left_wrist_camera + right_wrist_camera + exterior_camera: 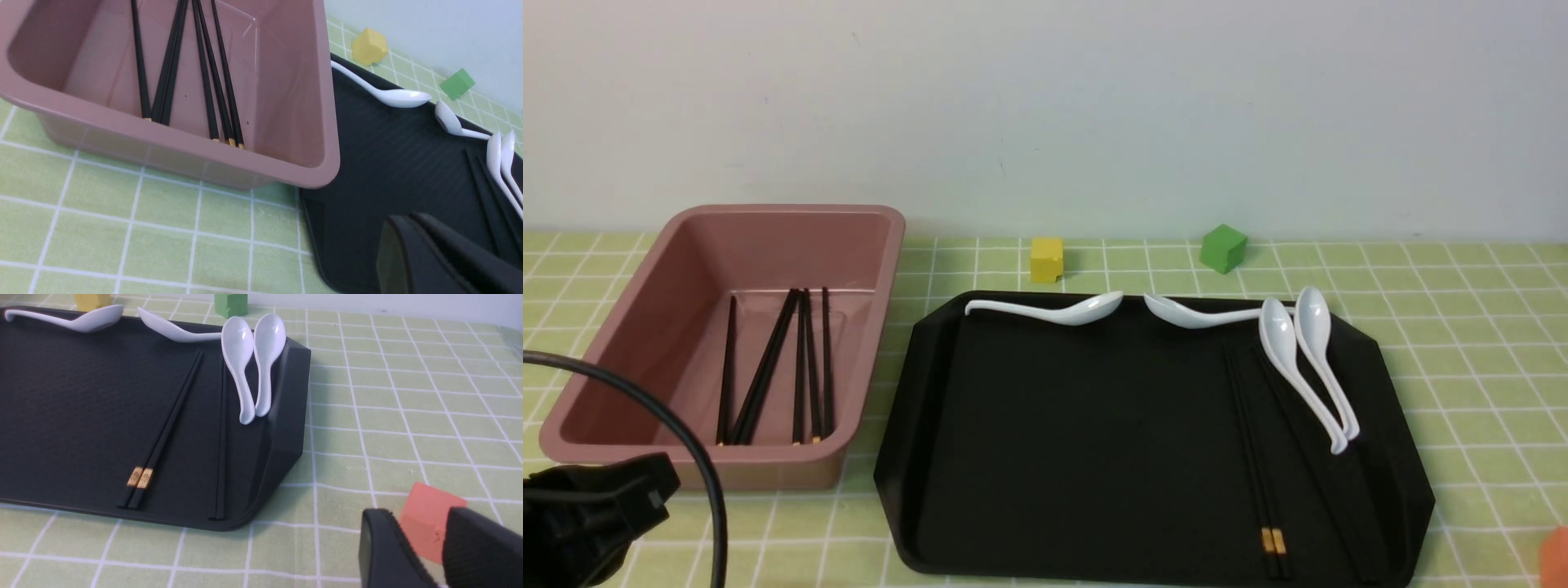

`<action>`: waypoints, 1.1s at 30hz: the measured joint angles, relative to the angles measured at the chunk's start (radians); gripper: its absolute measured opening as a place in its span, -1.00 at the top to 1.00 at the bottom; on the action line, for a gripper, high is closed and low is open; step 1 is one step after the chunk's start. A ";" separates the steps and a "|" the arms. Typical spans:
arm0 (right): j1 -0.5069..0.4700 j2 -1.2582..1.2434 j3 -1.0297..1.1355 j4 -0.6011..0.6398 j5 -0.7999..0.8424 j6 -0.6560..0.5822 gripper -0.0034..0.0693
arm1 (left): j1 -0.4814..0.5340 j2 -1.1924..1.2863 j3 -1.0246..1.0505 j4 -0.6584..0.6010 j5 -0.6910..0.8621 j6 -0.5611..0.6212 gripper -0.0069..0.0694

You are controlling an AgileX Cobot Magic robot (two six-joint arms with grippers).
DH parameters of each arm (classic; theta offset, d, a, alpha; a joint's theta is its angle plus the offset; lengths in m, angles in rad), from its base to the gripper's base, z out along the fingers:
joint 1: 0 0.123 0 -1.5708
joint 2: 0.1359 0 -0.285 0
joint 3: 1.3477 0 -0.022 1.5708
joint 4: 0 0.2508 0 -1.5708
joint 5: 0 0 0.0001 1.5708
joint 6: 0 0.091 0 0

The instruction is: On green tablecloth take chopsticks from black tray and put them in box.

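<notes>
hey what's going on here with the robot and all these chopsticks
The robot is moving chopsticks from the black tray into the pink box on the green tablecloth. Several chopsticks already lie in the box. A pair with gold bands remains on the tray, with further black sticks beside it near the four white spoons. Neither gripper holds anything: the left gripper is by the box, the right gripper off the tray's corner.

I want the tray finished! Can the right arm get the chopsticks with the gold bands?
Probably yes. The chopsticks lie bare on the black tray, beside the spoons, with nothing on them, and the right gripper is near that corner.
</notes>
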 joint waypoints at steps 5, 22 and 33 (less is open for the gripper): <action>0.000 0.000 0.000 0.000 0.000 0.000 0.25 | 0.000 -0.126 0.002 -0.001 0.009 0.000 0.84; 0.000 0.000 0.000 0.000 0.000 0.000 0.25 | 0.065 -0.621 0.328 0.109 0.025 0.000 0.81; 0.000 0.000 0.000 0.000 0.000 -0.001 0.25 | 0.105 -0.644 0.367 0.162 0.177 0.000 0.78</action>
